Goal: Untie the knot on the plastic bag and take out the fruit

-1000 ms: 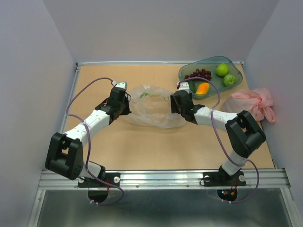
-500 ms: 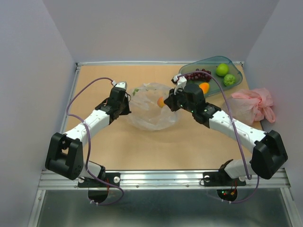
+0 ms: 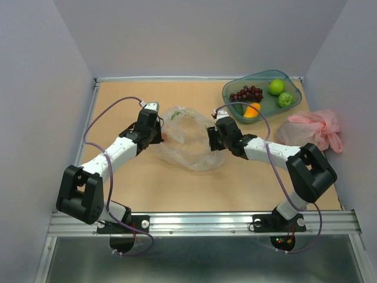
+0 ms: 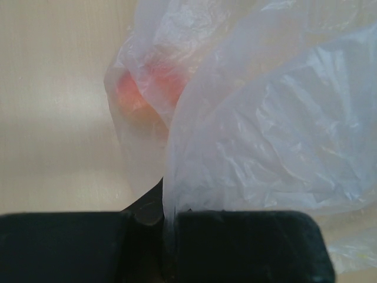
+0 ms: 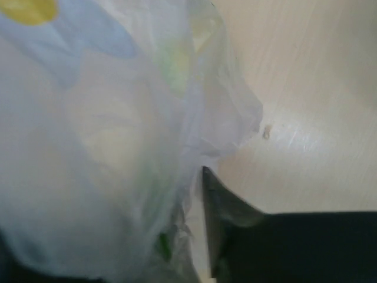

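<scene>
The plastic bag (image 3: 189, 144) lies crumpled on the table between my two grippers. My left gripper (image 3: 155, 133) is shut on the bag's left edge; in the left wrist view its jaws (image 4: 168, 219) pinch the film tight. A small orange fruit (image 4: 140, 94) shows through the plastic just beyond it. My right gripper (image 3: 212, 137) is at the bag's right edge. In the right wrist view the bag (image 5: 106, 147) covers the left finger, and only the right finger (image 5: 235, 242) shows, standing a little apart from the film. The grape bunch (image 3: 246, 93), two green fruits (image 3: 276, 86) and the mango (image 3: 252, 110) lie in the teal tray (image 3: 293, 82).
A pink plastic bag (image 3: 313, 128) lies at the right edge, below the tray. Grey walls close in the table on the left, back and right. A metal rail (image 3: 200, 221) runs along the near edge by the arm bases.
My right arm stretched out and lifted the bag's right side, then folded back and came down at the bag's right edge. The orange fruit moved left inside the bag. My left gripper kept its hold.
</scene>
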You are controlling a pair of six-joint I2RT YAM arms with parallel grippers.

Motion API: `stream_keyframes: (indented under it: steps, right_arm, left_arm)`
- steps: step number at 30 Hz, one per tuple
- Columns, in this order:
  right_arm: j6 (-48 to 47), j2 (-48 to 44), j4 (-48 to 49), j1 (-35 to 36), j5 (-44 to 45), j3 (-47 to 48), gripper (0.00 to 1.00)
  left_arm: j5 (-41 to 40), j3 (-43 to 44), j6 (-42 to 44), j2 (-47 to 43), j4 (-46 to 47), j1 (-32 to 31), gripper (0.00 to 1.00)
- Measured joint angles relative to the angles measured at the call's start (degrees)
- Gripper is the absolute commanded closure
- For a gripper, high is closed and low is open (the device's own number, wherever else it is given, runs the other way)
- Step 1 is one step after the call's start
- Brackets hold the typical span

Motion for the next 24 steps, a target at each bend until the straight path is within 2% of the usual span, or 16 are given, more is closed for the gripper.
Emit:
stream_keyframes:
  steps: [3,6,9,17,21,24]
  right_arm:
    - [0.8,-0.5,-1.9,0.0,1.9,-0.7,0.18]
    - [0.8,-3.7,-3.1,0.0,2.5,-0.7,0.11]
    - [0.3,-9.9,-4.0,1.0,2.9,-0.7,0.09]
    - [-1.2,-26.1,-3.8,8.8,-0.1,2.7,0.10]
    - [-1.2,-26.4,-2.4,10.3,-4.2,3.4,0.11]
    - [-0.6,-21.8,-1.4,10.3,-6.0,3.4,0.10]
  left_arm:
    - [-0.2,0.0,0.0,0.0,-0.1,0.0,1.00]
    - [-0.5,0.0,0.0,0.0,-0.2,-0.1,1.00]
    - [-1.1,0.0,0.0,-0.1,-0.3,-0.1,1.00]
    - [-1.8,0.0,0.0,-0.5,-0.4,-0.1,1.00]
    - [-2.0,0.0,0.0,-0.6,-0.4,-0.1,1.00]
    - [-2.2,0.0,0.0,-0.9,-0.4,-0.1,1.00]
